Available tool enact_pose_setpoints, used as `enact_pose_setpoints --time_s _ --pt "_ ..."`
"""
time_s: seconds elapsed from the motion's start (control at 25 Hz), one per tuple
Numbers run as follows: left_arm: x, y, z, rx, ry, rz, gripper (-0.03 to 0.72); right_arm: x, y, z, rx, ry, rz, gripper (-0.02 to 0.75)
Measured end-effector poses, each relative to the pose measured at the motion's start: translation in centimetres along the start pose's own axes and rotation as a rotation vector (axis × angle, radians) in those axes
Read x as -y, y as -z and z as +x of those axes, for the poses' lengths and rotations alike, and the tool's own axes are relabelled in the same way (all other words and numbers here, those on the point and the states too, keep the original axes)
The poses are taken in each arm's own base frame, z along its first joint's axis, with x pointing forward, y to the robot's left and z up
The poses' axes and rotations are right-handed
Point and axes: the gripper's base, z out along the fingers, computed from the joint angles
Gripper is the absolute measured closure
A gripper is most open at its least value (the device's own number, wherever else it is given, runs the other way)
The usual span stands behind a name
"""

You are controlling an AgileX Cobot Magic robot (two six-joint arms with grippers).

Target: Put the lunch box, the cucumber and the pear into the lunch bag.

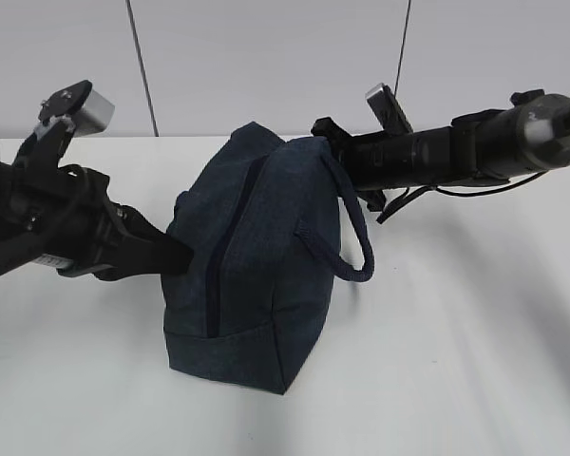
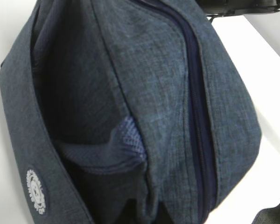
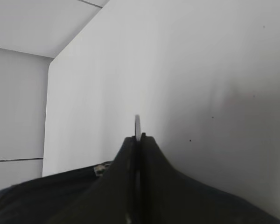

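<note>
The navy lunch bag (image 1: 256,266) stands mid-table, and its long zipper (image 2: 196,116) looks closed along the length that shows. My left gripper (image 1: 176,256) is at the bag's left end, and its dark fingertips (image 2: 133,214) pinch a fold of the fabric. My right gripper (image 1: 323,133) is at the bag's far top end. In the right wrist view (image 3: 139,137) it is shut, with a thin silver ring pull (image 3: 137,125) sticking out between the jaws. The strap handle (image 1: 356,256) hangs down the bag's right side. The lunch box, cucumber and pear are out of view.
The white table (image 1: 456,332) spreads around the bag, with a pale wall (image 1: 266,57) behind it. A round white logo patch (image 2: 36,191) sits on the bag's side panel. The right arm (image 1: 475,142) stretches across above the table at the back right.
</note>
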Motion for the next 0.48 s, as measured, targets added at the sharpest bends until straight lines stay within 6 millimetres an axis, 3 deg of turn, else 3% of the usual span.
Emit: enact_pose_setpoints --time_s 0.12,0.28,0.36,0.48 --pt "0.1 0.0 0.0 -0.003 0.000 0.006 0.687 -0.2 0.0 -0.3 0.007 0.006 -0.008 0.664" --pt "0.1 0.0 0.1 -0.006 -0.002 0.008 0.679 -1.4 0.5 -1.8 0.018 0.036 -0.081 0.342" --pt "0.1 0.0 0.1 -0.007 -0.003 0.008 0.654 -2.1 0.9 -2.7 0.024 0.057 -0.127 0.228" --pt "0.1 0.0 0.1 -0.010 -0.006 0.007 0.543 -2.4 1.9 -4.0 0.040 0.072 -0.164 0.185"
